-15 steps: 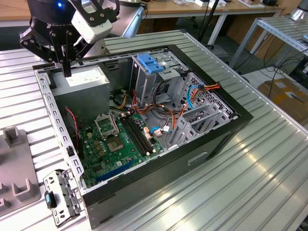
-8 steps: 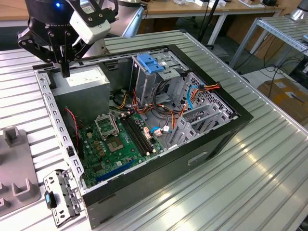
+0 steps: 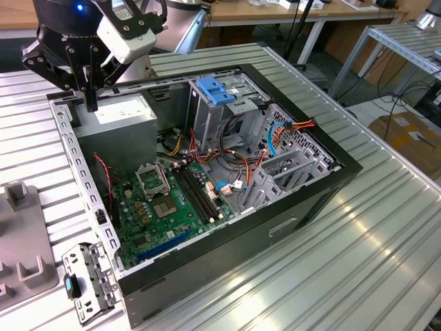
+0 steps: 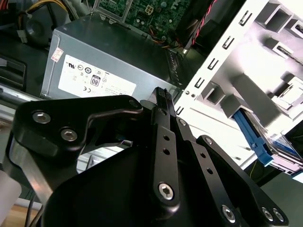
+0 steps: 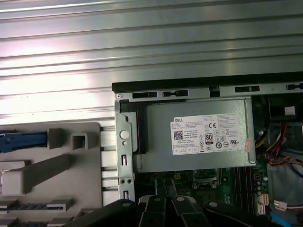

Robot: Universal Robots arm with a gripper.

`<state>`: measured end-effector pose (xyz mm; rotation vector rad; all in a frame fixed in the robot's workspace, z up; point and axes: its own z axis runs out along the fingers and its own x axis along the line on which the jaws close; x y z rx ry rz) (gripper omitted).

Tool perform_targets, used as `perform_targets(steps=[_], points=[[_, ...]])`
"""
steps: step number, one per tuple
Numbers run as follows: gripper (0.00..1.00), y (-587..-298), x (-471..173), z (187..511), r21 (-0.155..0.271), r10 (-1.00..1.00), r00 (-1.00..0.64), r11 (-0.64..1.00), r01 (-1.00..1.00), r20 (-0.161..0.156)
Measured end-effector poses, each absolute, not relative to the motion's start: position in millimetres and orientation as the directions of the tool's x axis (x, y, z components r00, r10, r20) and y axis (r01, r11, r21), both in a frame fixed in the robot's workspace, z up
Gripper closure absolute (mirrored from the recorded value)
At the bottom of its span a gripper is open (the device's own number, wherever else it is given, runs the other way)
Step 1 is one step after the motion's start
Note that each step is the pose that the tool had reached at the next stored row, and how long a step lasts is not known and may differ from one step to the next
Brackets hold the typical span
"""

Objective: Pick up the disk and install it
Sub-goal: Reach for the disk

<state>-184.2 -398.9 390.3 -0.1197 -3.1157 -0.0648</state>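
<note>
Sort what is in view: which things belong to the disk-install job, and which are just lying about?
Job:
- the disk, sitting in the grey holder
- the claw, shut, near the power supply
- the open computer case

Lying about:
- the perforated bracket beside the case
- the cardboard box on the floor

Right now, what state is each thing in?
end effector, shut, empty, over the power supply
disk, lying in the grey holder, not picked up
computer case, open, side panel off
perforated bracket, lying flat beside the case
</note>
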Motion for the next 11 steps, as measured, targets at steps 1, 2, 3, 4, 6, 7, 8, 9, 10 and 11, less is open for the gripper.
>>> perform_targets(steps=[1,2,3,4,6,7,8,9,10,11], points=[[0.89,-398.9,-184.6,390.3,0.041,0.076,-0.997,0.996,0.077,0.025],[0.89,-398.9,-184.8,390.3,0.041,0.076,-0.997,0.996,0.077,0.026],[0.89,-398.9,-185.1,390.2,0.041,0.076,-0.997,0.996,0.077,0.026],[0.89,-398.9,-185.3,390.2,0.040,0.076,-0.997,0.996,0.077,0.026],[0.89,-398.9,-185.8,390.1,0.040,0.076,-0.997,0.996,0.077,0.027],[0.89,-398.9,-186.1,390.1,0.040,0.076,-0.997,0.996,0.077,0.028],[0.89,-398.9,-186.4,390.1,0.040,0.076,-0.997,0.996,0.077,0.028],[0.89,-398.9,-186.7,390.1,0.040,0.076,-0.997,0.996,0.077,0.029],[0.89,-398.9,-186.9,390.1,0.040,0.076,-0.997,0.996,0.077,0.030],[0.89,-398.9,-187.2,390.0,0.040,0.076,-0.997,0.996,0.077,0.030]])
